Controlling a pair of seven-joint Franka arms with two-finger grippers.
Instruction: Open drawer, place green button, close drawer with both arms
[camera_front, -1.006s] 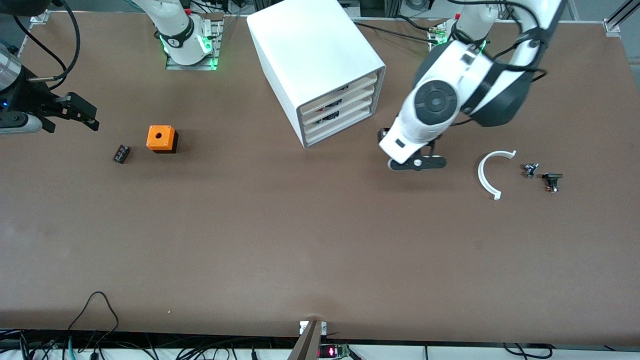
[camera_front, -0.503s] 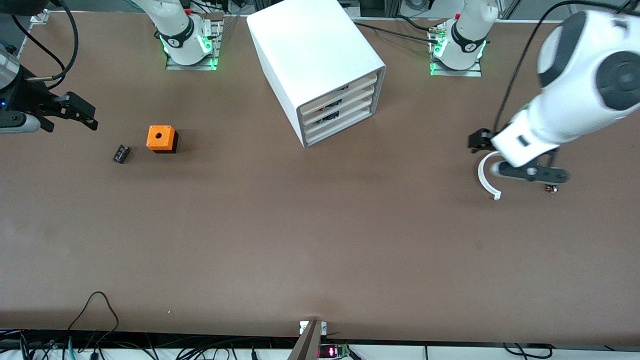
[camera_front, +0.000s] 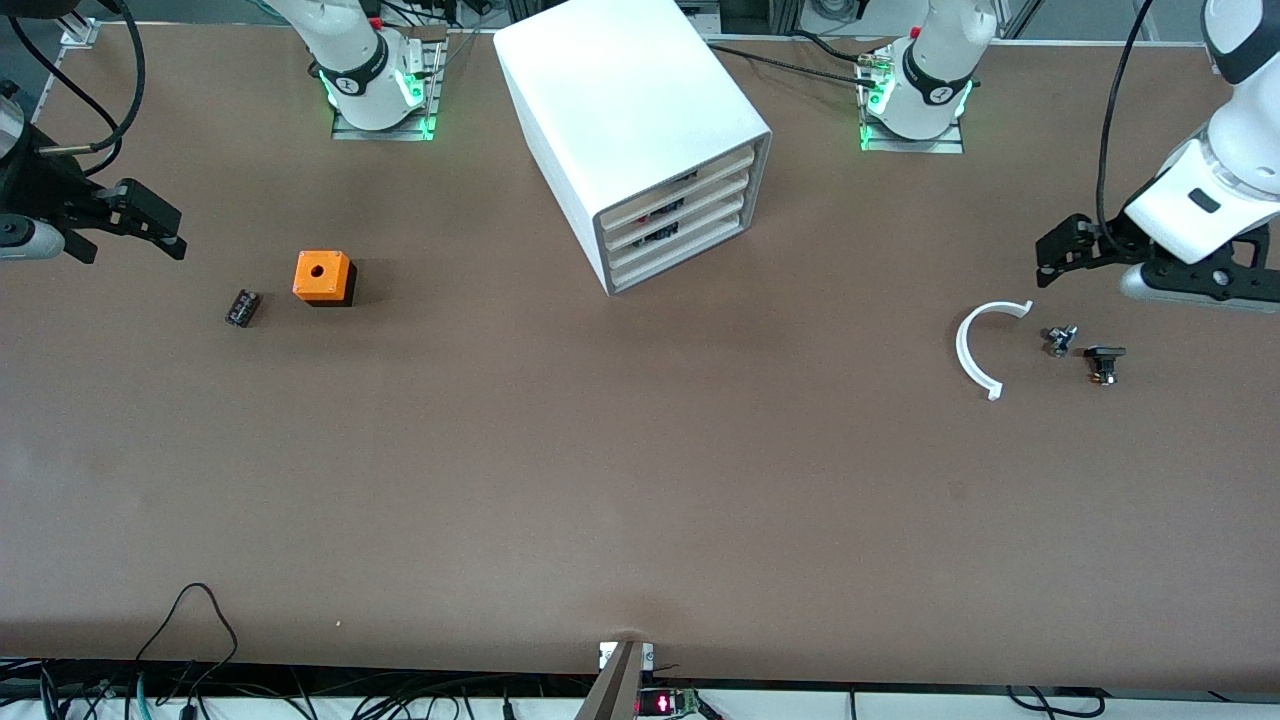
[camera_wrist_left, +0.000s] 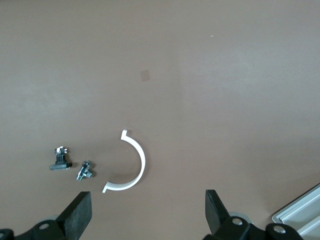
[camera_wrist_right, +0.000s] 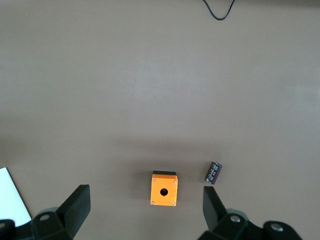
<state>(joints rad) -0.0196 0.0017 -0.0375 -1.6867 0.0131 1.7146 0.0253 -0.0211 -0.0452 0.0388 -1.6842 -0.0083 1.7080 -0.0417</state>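
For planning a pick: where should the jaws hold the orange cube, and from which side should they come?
Probably from straight above, jaws closing on two opposite flat side walls of the orange cube: it sits flat, hole up, nothing touching it.

No readable text, labels or numbers anywhere

The cabinet (camera_front: 633, 130) stands mid-table (camera_front: 620, 480) between the arm bases. The cube (camera_front: 323, 277) and a small part (camera_front: 242, 307) lie beside each other toward the right arm's end; a curved piece (camera_front: 975, 350) and two small parts (camera_front: 1060, 340) (camera_front: 1104, 362) lie toward the left arm's end.
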